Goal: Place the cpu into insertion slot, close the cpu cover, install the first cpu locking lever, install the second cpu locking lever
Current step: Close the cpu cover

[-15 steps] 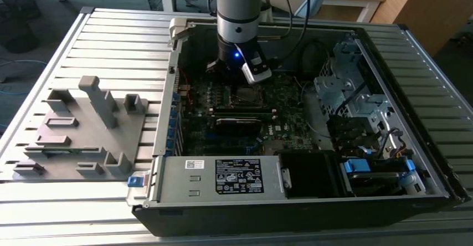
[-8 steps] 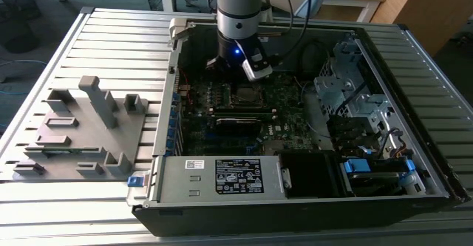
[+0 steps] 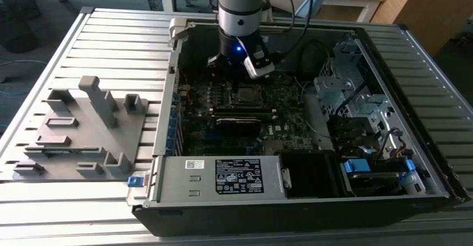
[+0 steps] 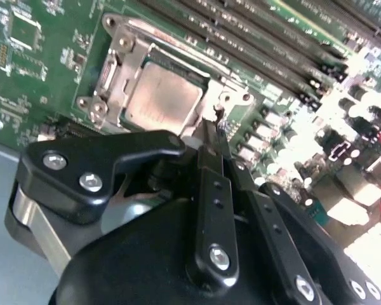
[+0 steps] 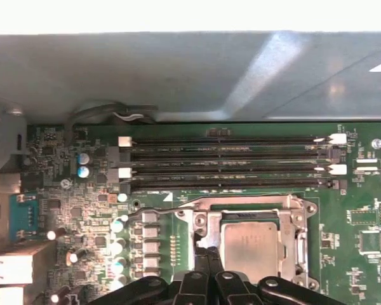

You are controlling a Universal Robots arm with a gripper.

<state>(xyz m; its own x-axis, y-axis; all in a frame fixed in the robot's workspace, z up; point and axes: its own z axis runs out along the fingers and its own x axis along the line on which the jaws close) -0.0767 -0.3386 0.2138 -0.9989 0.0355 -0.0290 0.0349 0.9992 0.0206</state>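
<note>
In the exterior view, we see the arm (image 3: 238,13) reaching down into the open computer case (image 3: 384,201). It stands over the motherboard (image 3: 221,138), near the case edge opposite the white-labelled power box (image 3: 221,177). The cpu (image 3: 246,95) shows as a small dark square just below the arm's end. A grey fixture (image 3: 81,129) lies on the slatted table (image 3: 111,35) beside the case.

In the second wrist view, the cpu (image 4: 162,101) is a flat square with a dull grey-brown top, seated in its socket. The cpu cover (image 4: 128,76), a silvery frame, lies flat around it. The gripper (image 4: 213,130) has its black fingers drawn narrow, tips together at the socket's edge. We cannot tell whether anything thin sits between them.

In the first wrist view, the cpu (image 5: 251,248) fills the cover's (image 5: 297,241) window, beside the memory slots (image 5: 228,159). The gripper's (image 5: 210,257) tips meet at the frame's corner.
</note>
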